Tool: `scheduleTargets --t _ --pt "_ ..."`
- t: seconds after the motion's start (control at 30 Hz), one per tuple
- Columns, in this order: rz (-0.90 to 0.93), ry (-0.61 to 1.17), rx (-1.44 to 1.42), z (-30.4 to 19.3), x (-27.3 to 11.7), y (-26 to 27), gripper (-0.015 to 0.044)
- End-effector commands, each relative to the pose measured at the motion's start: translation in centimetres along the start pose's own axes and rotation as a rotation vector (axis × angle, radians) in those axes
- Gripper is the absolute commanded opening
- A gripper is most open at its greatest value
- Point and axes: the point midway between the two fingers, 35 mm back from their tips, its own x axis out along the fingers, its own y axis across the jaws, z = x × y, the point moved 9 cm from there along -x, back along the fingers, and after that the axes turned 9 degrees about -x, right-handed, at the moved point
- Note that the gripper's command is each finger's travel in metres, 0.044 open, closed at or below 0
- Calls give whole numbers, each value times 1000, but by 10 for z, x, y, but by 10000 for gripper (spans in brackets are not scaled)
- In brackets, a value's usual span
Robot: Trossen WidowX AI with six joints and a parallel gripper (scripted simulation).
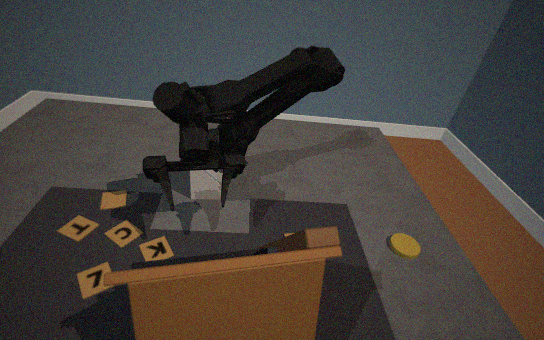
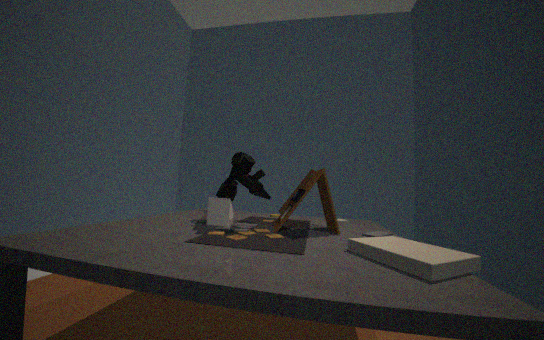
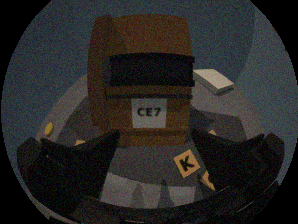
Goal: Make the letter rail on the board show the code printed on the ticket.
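My gripper (image 1: 198, 207) (image 3: 156, 132) is open and empty, above the mat on the near side of the wooden board (image 1: 225, 300) (image 2: 327, 200) (image 3: 150, 37). The ticket (image 3: 149, 112) on the board reads CE7. The dark rail (image 3: 150, 70) above it shows no tiles. In the top view, tile T (image 1: 78, 228), tile C (image 1: 123, 233) and tile K (image 1: 156, 249) (image 3: 186, 163) lie flat. An angular-marked tile (image 1: 92, 280) lies by the board's corner; its character is unclear. Another tile (image 1: 114, 200) has no readable mark. One tile (image 1: 289, 234) is mostly hidden behind the board.
A dark mat (image 1: 30, 240) lies under the tiles and board. A yellow disc (image 1: 404, 245) (image 3: 49, 128) lies beyond the mat. A white block (image 2: 220, 212) stands by the arm's base. A flat white box (image 2: 415, 255) (image 3: 215, 80) lies on the counter, on the board's other side.
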Motion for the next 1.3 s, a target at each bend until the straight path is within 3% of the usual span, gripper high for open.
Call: scheduleTargets --t 0.0,0.17,0.87,1.27 --pt "7 -2 0 -2 0 1 440" --pt "2 2 -102 5 -3 -1 440" --pt "50 13 -1522 109 -71 28 440" --pt "52 10 -1566 112 -74 31 440"
